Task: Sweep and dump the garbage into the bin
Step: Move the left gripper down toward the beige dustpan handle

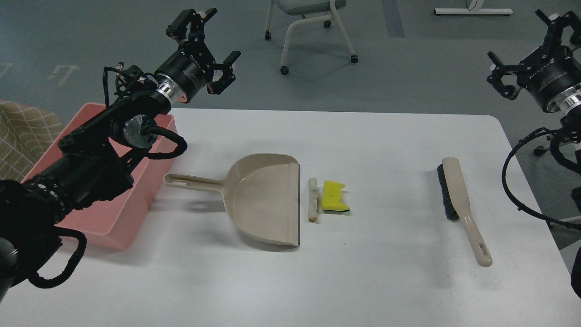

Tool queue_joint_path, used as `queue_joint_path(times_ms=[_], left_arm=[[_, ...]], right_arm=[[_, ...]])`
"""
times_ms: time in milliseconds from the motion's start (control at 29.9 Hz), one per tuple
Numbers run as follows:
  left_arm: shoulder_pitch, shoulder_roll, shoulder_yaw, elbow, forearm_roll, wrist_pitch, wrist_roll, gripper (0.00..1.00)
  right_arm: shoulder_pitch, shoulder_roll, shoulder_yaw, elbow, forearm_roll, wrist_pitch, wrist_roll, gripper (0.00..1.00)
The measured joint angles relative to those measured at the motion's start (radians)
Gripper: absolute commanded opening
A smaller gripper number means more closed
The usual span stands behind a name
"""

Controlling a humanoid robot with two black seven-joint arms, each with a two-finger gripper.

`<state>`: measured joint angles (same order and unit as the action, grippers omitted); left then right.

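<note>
The garbage lies mid-table: a yellow sponge chunk (334, 196) and, just left of it, a bread slice (312, 200) seen edge-on with a tan crust. A beige dustpan (265, 200) rests with its mouth facing them, handle pointing left. The beige brush (462, 206) with black bristles lies at the right. The pink bin (113, 220) stands at the table's left edge, partly hidden by my left arm. My left gripper (206, 43) is raised above the bin's far corner, open and empty. My right gripper (526, 50) hangs high beyond the table's right corner, open and empty.
A white office chair (313, 27) stands on the grey floor beyond the table. A checked fabric thing (22, 136) sits left of the bin. Cables loop from the right arm (522, 181) past the table's right edge.
</note>
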<state>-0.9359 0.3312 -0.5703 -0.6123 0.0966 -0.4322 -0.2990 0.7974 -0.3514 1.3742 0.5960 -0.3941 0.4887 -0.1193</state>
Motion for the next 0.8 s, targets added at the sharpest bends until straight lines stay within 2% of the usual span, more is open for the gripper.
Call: queue_joint_path(times_ms=[435,802], left_arm=[[0.002,0.013,-0.014,0.007,-0.009,0.028,-0.005,0.98],[0.053,0.122,-0.085,-0.033,-0.012,-0.006,-0.011,0.98]], right_arm=[[0.002,0.003,-0.006,0.002,0.004,0.0,0.0,1.0],[0.006,0.005,-0.006,0.028,0.008,0.0,0.0,1.0]])
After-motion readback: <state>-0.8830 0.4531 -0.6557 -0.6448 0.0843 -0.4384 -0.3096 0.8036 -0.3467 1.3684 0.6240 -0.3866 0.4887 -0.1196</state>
